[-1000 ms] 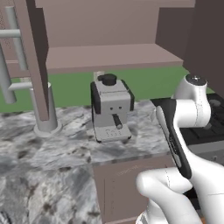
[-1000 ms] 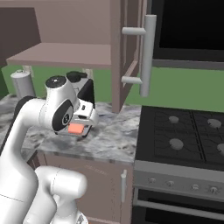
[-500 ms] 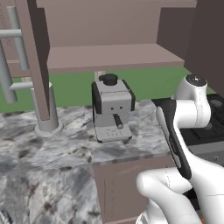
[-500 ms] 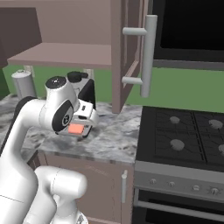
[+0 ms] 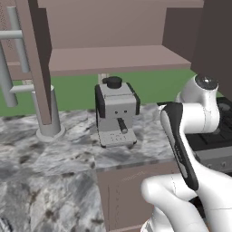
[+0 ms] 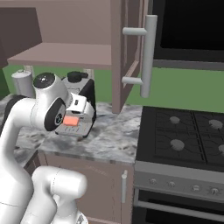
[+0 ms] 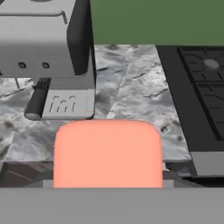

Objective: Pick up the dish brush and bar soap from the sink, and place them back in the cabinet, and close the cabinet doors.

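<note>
I have the bar soap (image 7: 107,153) sitting right at the pincer (image 6: 74,119); in the hand view the salmon block fills the lower middle, its rounded top edge towards the bench (image 7: 131,92); pincer clamped on the bar soap, jaws standing wide across it; in the right base view the bar soap (image 6: 71,120) shows as an orange patch at the hand, held up above the marbled bench (image 6: 109,140), just in front of the grey coffee machine (image 6: 81,107).

Arm is folded up close to the base; in the left base view its white links rise at the lower right and block the hand.

Cabinet (image 5: 118,59) is open above the bench; plain shelf (image 5: 113,61) bare where I can see it; cabinet doors swung out, one at the left edge of the left base view (image 5: 36,63) with its silver bar handle (image 5: 11,59), the other in the right base view (image 6: 124,57) with its handle (image 6: 146,57).

Coffee machine (image 5: 115,115) stands on the bench under the shelf, against the green wall; a grey canister (image 6: 22,83) stands behind it to the left; black stove (image 6: 183,140) sits to the right of the bench, touching its end.
</note>
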### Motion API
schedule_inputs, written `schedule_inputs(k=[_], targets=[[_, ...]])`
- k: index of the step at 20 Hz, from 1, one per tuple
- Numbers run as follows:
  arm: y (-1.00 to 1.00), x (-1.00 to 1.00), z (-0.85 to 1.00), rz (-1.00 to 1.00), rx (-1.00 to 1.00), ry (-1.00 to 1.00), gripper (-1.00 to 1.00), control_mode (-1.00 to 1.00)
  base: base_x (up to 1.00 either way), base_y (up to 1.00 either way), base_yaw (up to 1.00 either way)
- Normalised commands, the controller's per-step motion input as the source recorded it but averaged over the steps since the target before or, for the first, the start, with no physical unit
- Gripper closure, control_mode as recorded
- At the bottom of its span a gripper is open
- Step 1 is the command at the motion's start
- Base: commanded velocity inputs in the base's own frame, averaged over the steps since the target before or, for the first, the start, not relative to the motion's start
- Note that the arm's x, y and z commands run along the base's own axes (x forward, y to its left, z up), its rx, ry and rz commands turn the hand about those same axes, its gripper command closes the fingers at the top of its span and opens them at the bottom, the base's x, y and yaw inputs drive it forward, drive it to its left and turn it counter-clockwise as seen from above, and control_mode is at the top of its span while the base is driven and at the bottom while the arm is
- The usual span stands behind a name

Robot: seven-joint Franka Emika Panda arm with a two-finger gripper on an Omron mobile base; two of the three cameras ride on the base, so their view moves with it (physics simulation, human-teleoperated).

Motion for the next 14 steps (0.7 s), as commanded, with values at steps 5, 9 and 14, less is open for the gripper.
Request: schedule_inputs(k=[5,9,14], targets=[[0.12,0.00,0.58,0.00,0.00,-0.22,1.00,-1.00,0.00,0.00,0.00],[0.21,0.00,0.68,0.00,0.00,-0.19,1.00,-1.00,0.00,0.00,0.00],[0.22,0.00,0.64,0.00,0.00,-0.17,1.00,-1.00,0.00,0.00,0.00]])
